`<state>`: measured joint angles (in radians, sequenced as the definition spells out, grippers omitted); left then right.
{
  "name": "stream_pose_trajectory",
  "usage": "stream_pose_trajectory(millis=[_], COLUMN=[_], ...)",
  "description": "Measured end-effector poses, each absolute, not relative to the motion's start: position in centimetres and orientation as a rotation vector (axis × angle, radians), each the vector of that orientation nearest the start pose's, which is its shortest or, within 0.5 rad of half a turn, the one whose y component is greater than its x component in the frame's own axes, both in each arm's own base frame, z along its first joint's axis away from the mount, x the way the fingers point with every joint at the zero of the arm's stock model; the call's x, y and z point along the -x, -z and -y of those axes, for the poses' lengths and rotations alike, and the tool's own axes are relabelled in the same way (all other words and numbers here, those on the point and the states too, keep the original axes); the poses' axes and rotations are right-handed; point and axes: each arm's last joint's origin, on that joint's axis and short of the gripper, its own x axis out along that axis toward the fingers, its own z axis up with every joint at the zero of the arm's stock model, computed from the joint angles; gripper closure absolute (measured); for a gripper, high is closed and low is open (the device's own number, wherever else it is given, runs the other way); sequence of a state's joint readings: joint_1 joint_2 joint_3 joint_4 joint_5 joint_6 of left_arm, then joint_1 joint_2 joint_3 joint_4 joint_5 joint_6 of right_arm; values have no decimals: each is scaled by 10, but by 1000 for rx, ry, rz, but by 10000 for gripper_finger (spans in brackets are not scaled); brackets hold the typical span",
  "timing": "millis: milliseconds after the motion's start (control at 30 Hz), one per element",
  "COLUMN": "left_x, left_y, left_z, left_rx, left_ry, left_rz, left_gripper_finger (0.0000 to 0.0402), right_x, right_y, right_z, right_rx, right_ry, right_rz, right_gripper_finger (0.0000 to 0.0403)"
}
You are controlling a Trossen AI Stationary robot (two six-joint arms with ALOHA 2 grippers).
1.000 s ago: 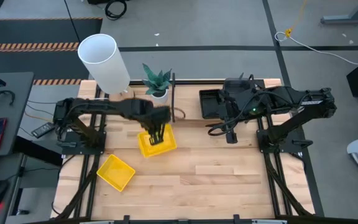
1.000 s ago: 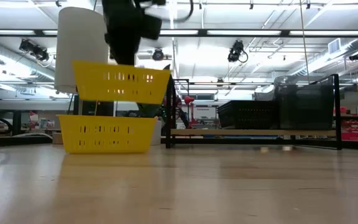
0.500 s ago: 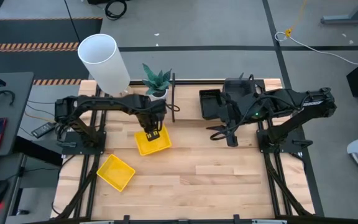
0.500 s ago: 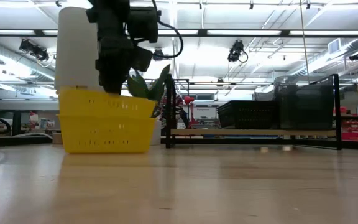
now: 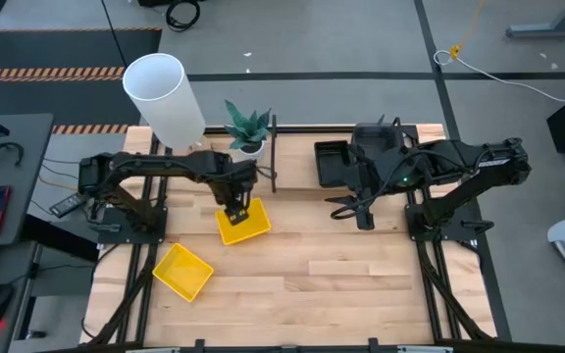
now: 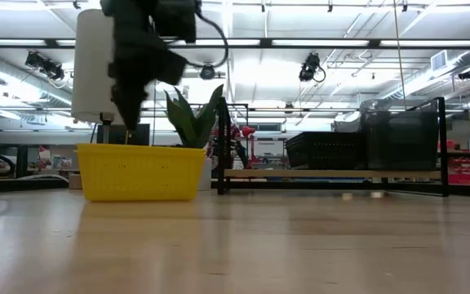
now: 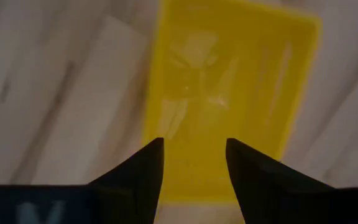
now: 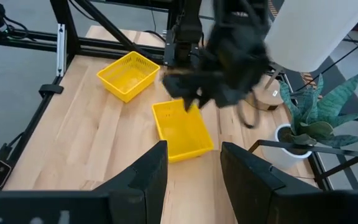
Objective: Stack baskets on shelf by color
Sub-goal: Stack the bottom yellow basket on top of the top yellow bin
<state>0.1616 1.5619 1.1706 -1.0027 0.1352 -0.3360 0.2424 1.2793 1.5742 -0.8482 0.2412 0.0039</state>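
A yellow basket (image 5: 245, 226) (image 6: 141, 171) stands flat on the table left of the centre; in the low view its walls look like two nested yellow baskets. My left gripper (image 5: 236, 207) (image 7: 194, 142) hangs open just above its far rim, fingers pointing down and touching nothing. Another yellow basket (image 5: 182, 272) (image 8: 128, 74) lies nearer the front left. The shelf (image 6: 333, 173) stands at the far right and holds black baskets (image 5: 332, 162) (image 6: 325, 149) and smoky-grey baskets (image 6: 398, 135). My right gripper (image 5: 339, 206) (image 8: 193, 144) waits open in front of the shelf.
A potted plant (image 5: 248, 130) stands by the shelf's left post (image 5: 274, 152), just beyond the yellow basket. A tall white cylinder (image 5: 165, 98) rises at the far left. Bare wood (image 5: 361, 275) lies across the table's near half.
My left gripper has come down with a yellow basket, lowering it from tilted in the air into the yellow basket on the table. It has then opened, let go and risen a little. The stack now stands level.
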Motion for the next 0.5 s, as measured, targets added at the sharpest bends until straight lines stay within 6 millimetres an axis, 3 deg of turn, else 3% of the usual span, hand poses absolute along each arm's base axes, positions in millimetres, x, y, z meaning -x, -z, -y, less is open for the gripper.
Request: stream_pose_trajectory(millis=[167, 333, 500], left_x=[-257, -225, -204], left_y=[-245, -239, -230], left_z=[-6, 23, 44], left_rx=[428, 505, 561], left_ry=[-177, -144, -161], left_rz=[-1407, -1389, -1421], left_gripper_finger=[246, 283, 308], right_x=[-237, -237, -238], right_y=[-434, -434, -435], right_z=[-52, -51, -51], right_rx=[110, 100, 107], right_ry=[6, 9, 12], right_rz=[-539, -540, -535], right_gripper_finger=[249, 249, 249])
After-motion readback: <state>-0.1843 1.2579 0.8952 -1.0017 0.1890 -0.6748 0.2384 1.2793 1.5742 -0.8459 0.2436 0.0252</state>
